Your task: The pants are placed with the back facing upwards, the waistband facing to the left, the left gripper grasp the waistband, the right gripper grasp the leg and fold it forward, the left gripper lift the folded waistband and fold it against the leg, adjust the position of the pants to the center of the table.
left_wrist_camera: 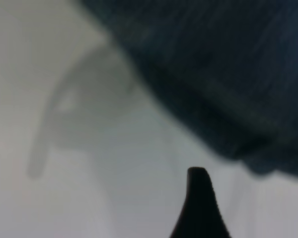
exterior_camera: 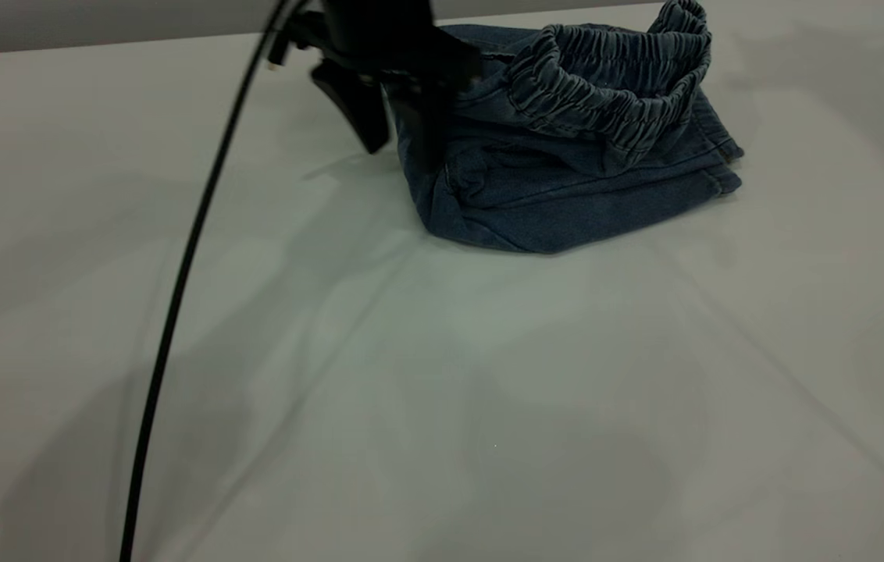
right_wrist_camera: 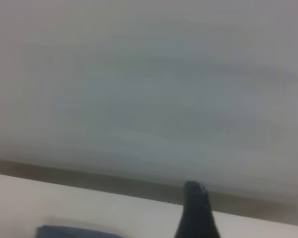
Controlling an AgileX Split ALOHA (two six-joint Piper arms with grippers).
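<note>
The pants (exterior_camera: 567, 195) lie folded into a compact blue denim bundle at the far middle of the table (exterior_camera: 442, 390). The ruched waistband (exterior_camera: 606, 86) rests on top of the bundle, arched up, above the stitched leg hems at the right end. My left gripper (exterior_camera: 401, 154) is open at the bundle's left folded edge. One finger (exterior_camera: 360, 117) hangs over bare table and the other (exterior_camera: 420, 133) touches the denim. In the left wrist view one finger (left_wrist_camera: 198, 203) shows, with the pants (left_wrist_camera: 218, 74) close beyond it. The right gripper shows only as one finger (right_wrist_camera: 196, 210), raised, open, holding nothing.
The left arm's thin black cable (exterior_camera: 176, 312) curves down across the left part of the table. The white tabletop stretches wide in front of and to both sides of the pants. The right wrist view shows a pale wall, the table's edge and a sliver of denim (right_wrist_camera: 74, 231).
</note>
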